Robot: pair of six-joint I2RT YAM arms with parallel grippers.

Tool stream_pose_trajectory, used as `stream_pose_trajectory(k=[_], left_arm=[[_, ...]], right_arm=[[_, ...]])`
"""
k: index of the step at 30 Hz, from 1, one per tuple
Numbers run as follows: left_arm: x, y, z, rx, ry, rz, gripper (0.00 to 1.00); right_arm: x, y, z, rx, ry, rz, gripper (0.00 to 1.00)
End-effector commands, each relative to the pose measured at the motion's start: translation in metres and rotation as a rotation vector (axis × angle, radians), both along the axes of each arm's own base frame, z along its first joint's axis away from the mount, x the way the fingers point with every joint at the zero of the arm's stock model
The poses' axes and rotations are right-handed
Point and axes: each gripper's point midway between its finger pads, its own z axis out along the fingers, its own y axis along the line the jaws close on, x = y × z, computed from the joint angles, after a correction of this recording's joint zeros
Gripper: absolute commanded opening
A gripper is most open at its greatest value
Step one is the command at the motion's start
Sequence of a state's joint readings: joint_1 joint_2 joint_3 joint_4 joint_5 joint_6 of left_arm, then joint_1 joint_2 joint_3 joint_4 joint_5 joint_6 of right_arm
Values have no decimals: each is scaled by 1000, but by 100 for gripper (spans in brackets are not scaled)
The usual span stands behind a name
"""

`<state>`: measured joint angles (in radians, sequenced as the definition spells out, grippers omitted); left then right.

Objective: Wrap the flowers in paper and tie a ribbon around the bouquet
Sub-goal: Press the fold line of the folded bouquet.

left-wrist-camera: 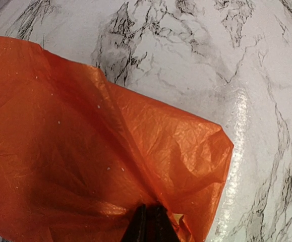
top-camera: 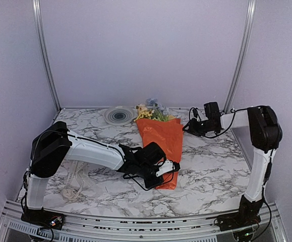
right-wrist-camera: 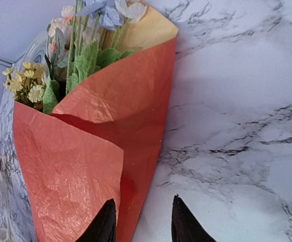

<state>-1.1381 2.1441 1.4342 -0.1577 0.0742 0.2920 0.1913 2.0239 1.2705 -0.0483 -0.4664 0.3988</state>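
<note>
On marble [top-camera: 211, 156], left claw [left-wrist-camera: 150, 210] pinches crinkly orange paper [left-wrist-camera: 60, 151]; right claw [right-wrist-camera: 144, 222] stands parted.

The desk [top-camera: 211, 156] has a white marble-patterned top with dark grey veins and a slight gloss. The bouquet [top-camera: 162, 132] lies flat on it around the middle, its length running from far to near. Its orange paper [top-camera: 165, 147] cone is wide at the far end and tapers to a narrow, crinkled end on the near side. The flowers [top-camera: 150, 113] stick out of the wide end close to the far edge. Just left of them lies a round pale disc [top-camera: 119, 116] with dark concentric rings. The cream ribbon [top-camera: 73, 184] lies in loose loops at the near left.
</note>
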Motion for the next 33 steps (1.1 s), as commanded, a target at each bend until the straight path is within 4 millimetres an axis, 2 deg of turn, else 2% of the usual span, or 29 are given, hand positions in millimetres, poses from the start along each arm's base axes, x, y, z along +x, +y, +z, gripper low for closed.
stream_pose_trajectory(k=[1,3,4,6,7,8,11,15,18,21,25,28,31,33], left_arm=[[-33,38,-52,203,118,-37,8],[-33,39,-52,205,119,-34,8],[-33,38,-52,204,120,-35,8],[-34,38,-52,203,122,-37,8],[-34,38,-52,202,121,-40,8],[-34,38,-52,202,121,-43,8],[-34,38,-52,206,121,-48,8],[-32,38,-48,204,112,-40,8],[-32,36,-45,195,113,-39,8],[-33,32,-37,170,120,-46,8],[-41,26,-21,114,145,-86,11],[-51,18,11,-10,211,-140,12],[-41,17,61,-212,285,-131,15],[-27,20,91,-331,304,-97,17]], right_arm=[[-21,-23,61,-142,-134,-61,36],[-46,-16,70,-167,-157,-42,36],[-59,-4,74,-162,-172,-9,36],[-93,34,74,-104,-180,132,35],[-112,56,72,-55,-163,224,35],[-128,70,67,-5,-130,290,33],[-160,91,50,88,-53,352,25],[-193,94,16,159,61,378,17],[-211,91,-8,140,130,396,14],[-220,80,-28,81,174,377,14],[-224,71,-41,24,200,365,13],[-222,66,-48,-14,213,353,12],[-221,63,-50,-34,217,342,12],[-221,61,-52,-48,218,334,12]])
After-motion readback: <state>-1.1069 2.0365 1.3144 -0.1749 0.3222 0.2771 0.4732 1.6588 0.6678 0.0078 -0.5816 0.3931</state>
